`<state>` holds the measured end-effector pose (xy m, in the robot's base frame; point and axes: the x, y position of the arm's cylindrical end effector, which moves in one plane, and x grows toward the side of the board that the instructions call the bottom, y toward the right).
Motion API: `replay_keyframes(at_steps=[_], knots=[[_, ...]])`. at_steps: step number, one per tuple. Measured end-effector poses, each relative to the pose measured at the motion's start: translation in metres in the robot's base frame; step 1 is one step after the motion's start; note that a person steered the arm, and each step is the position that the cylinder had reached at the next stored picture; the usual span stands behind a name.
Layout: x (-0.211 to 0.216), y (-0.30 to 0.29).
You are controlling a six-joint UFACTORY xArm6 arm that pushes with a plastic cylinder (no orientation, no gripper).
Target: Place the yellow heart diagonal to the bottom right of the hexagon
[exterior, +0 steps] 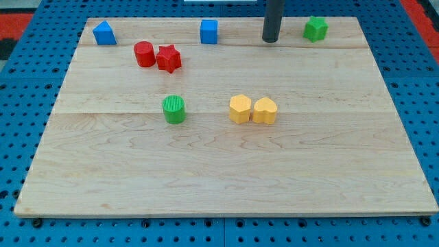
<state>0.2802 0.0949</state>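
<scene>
The yellow heart (265, 110) lies near the board's middle, touching the right side of the yellow hexagon (239, 109). Both sit at about the same height in the view. My tip (270, 40) is near the view's top, well above the heart and to the left of the green star (315, 28). It touches no block.
A green cylinder (174, 109) stands left of the hexagon. A red cylinder (144, 53) and a red star (168, 58) sit together at upper left. A blue triangular block (104, 33) and a blue cube (208, 31) lie along the top edge of the wooden board (226, 178).
</scene>
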Motion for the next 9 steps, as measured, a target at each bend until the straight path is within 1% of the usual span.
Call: replay_keyframes(at_steps=[1,2,3,4,5,6,7,8,9], knots=[[0.091,-0.015],[0.173,0.020],[0.157,-0.019],[0.124,-0.077],[0.122,-0.129],[0.138,-0.065],[0.197,-0.037],[0.215,-0.021],[0.229,0.022]])
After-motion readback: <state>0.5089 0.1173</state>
